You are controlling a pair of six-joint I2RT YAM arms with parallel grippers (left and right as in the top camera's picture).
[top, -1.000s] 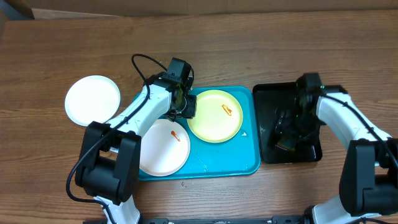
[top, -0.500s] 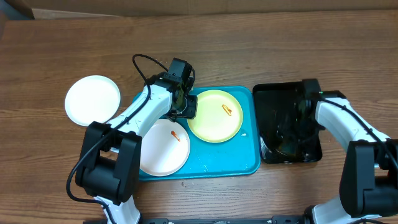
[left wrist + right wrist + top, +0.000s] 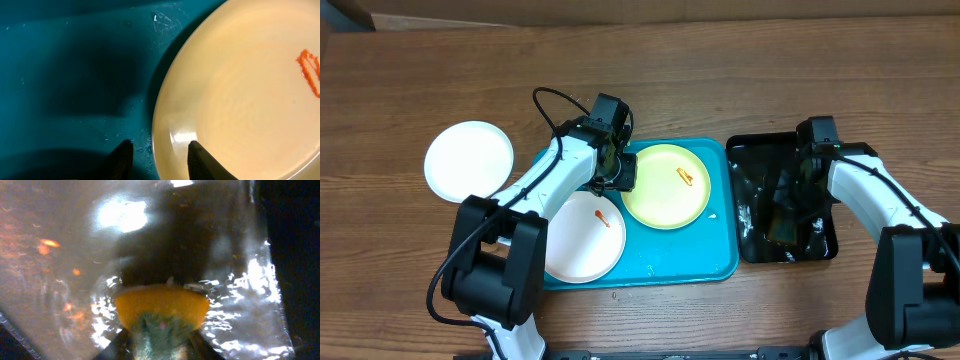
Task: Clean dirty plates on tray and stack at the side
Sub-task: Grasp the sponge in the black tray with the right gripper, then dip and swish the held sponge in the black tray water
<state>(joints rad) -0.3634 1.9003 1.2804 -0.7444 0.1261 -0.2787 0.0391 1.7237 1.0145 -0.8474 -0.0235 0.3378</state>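
1. The turquoise tray (image 3: 672, 262) sits mid-table, wet, with its front-right floor bare.
2. The black tray (image 3: 752, 160) lies just to its right, holding water.
3. The yellow-green plate (image 3: 666, 186) and the smeared white plate (image 3: 582, 238) are on the turquoise tray. The clean white plate (image 3: 469, 161) rests on the table to the left.
4. The left gripper (image 3: 159, 150), fingers parted, straddles the yellow-green plate's rim.
5. The right gripper (image 3: 160, 342) clamps a yellow sponge (image 3: 161, 307).

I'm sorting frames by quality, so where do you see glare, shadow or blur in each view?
Overhead: even light, sharp, with wet glints in the black tray. Left wrist: a broad dark shadow on the turquoise tray, and one small highlight near the rim of the yellow-green plate. Right wrist: strong white glare on the wet surface, and the sponge looks blurred.
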